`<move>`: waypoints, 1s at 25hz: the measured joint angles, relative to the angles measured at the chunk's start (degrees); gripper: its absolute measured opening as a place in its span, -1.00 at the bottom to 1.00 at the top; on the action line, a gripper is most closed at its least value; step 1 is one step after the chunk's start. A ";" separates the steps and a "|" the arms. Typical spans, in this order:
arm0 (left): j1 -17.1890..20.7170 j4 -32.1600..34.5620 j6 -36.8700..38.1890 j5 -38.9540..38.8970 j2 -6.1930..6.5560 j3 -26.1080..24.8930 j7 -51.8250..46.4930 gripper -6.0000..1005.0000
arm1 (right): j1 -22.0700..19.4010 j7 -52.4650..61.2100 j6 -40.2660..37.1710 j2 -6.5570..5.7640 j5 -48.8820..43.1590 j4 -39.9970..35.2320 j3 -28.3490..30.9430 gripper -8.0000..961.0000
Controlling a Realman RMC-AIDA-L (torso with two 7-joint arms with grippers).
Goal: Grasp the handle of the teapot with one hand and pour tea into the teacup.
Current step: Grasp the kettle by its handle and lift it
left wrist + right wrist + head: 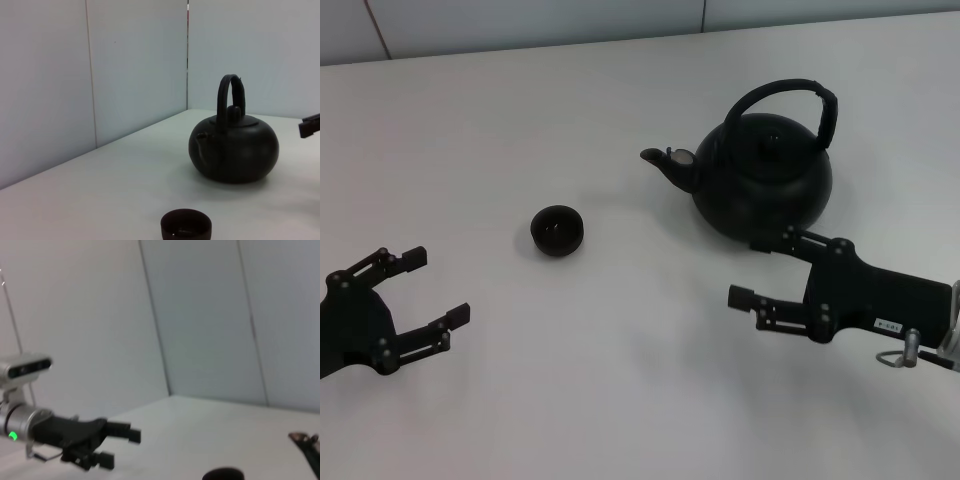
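The matte black teapot [765, 185] stands upright at the right back of the table, its spout toward the left and its arched handle [790, 92] standing up. The small black teacup [557, 230] sits to its left, apart from it. My right gripper [750, 268], with a white label, is open and empty just in front of the teapot's base, well below the handle. My left gripper [438, 287] is open and empty at the front left. The left wrist view shows the teapot [235, 150], handle [227, 95] and teacup [186, 227].
The white table [620, 380] meets pale wall panels [520, 25] at the back. In the right wrist view, the left gripper [122, 447] shows far off, with the teacup's rim [222, 474] and the spout tip [305, 440] at the picture's edges.
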 joint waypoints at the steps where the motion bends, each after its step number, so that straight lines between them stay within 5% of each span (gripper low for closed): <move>1: 0.00 0.00 0.17 0.02 0.00 0.06 -0.05 0.71 | 0.00 0.00 0.00 0.00 0.00 0.00 0.00 0.72; 13: -0.30 0.00 0.26 0.02 0.13 0.65 -0.17 0.71 | -4.87 -24.25 0.33 0.41 25.84 17.38 0.17 0.72; 25: -0.28 0.70 0.36 -0.01 0.28 0.64 -1.15 0.71 | -3.22 -32.87 8.89 0.53 42.61 24.01 1.02 0.72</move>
